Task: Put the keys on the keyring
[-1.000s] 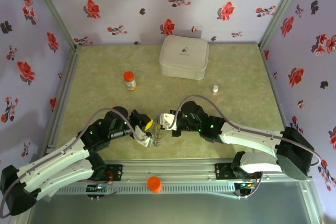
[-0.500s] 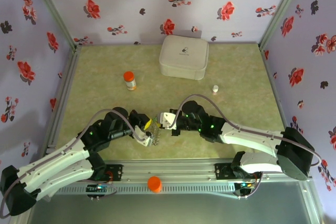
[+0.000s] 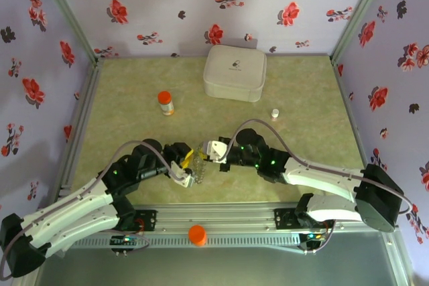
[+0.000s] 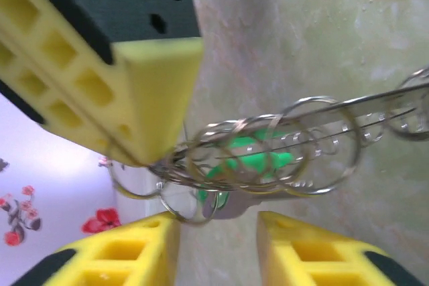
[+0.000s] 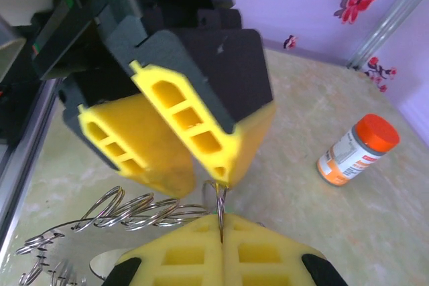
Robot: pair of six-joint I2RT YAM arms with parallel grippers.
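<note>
Mottled green, the worktop [image 3: 301, 145] was seen from above with both arms bent inward, so that the left pincer [image 3: 190, 163] and the right pincer [image 3: 205, 150] nearly met near its front edge. The keyring [image 3: 198, 175] was a small silvery tangle just beside them. Further back a white case [image 3: 234, 73] lay closed, and an orange-capped bottle [image 3: 165, 103] and a small white vial [image 3: 274, 113] stood upright and capped; their contents could not be told.

More was given by the left wrist camera. The keyring was resolved into many thin wire loops, and a green-headed key [image 4: 251, 160] was seen through them, though whether it was threaded on could not be told. The left pincer's yellow fingers [image 4: 315, 252] were parted, released, with the loops above the gap.

By the right wrist camera the right pincer was shown clenched on one wire loop of the keyring, a detail too small to be made out from overhead.
</note>
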